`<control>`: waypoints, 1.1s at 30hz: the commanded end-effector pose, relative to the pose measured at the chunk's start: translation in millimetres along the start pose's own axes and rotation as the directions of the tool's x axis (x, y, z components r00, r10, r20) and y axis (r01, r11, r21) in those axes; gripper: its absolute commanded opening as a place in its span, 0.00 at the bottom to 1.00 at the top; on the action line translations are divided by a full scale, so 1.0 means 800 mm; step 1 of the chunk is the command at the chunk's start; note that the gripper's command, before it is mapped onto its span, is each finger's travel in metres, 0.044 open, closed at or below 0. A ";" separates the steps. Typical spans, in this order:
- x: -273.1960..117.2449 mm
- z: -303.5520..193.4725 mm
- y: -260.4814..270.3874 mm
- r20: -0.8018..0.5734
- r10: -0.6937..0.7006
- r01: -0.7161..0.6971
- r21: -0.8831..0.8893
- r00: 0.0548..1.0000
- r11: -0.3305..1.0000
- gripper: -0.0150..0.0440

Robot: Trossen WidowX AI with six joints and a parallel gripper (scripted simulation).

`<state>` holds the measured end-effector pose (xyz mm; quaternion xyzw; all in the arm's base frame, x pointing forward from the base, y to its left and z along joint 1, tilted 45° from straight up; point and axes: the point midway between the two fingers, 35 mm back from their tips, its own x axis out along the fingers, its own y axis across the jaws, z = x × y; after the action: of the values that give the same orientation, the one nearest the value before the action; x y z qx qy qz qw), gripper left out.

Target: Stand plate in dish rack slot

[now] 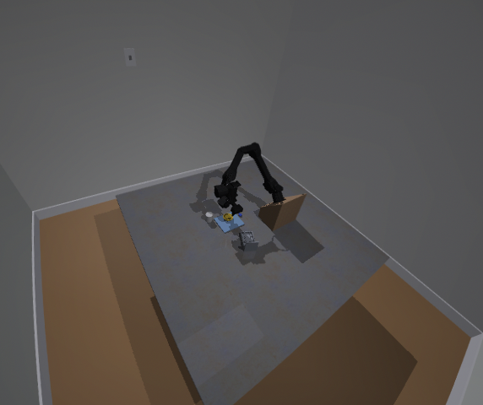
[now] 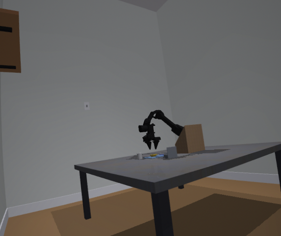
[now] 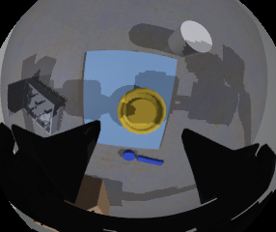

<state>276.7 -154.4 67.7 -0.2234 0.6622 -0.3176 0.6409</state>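
Observation:
A yellow plate (image 1: 227, 217) (image 2: 153, 155) (image 3: 142, 111) lies flat on a light blue mat (image 1: 229, 227) (image 2: 149, 157) (image 3: 99, 65). The grey dish rack (image 1: 251, 246) (image 2: 171, 152) (image 3: 19, 92) stands beside the mat, at the left in the wrist view. No plate shows in it; its slots are small and partly in shadow. My gripper (image 2: 153, 148) (image 3: 144, 130) is open and empty. It points down and hangs a little above the plate, touching nothing. In the wrist view the plate shows between and slightly beyond the fingertips.
A white-grey cup (image 1: 208, 216) (image 2: 139, 156) (image 3: 196, 36) stands off the mat, on the side away from the rack. A blue spoon-like piece (image 1: 240, 214) (image 3: 150, 159) lies next to the mat's edge. A tall wooden block (image 1: 285, 211) (image 2: 195, 138) (image 3: 92, 193) stands by the arm's base.

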 end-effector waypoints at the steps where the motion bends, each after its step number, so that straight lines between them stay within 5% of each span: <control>1: 0.008 -0.002 0.000 -0.007 -0.003 0.003 -0.009 1.000 1.000 0.93; 33: 0.071 -0.001 -0.002 -0.005 -0.007 0.006 -0.007 1.000 1.000 0.93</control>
<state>274.3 -193.6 33.6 -0.2264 0.6610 -0.3215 0.6391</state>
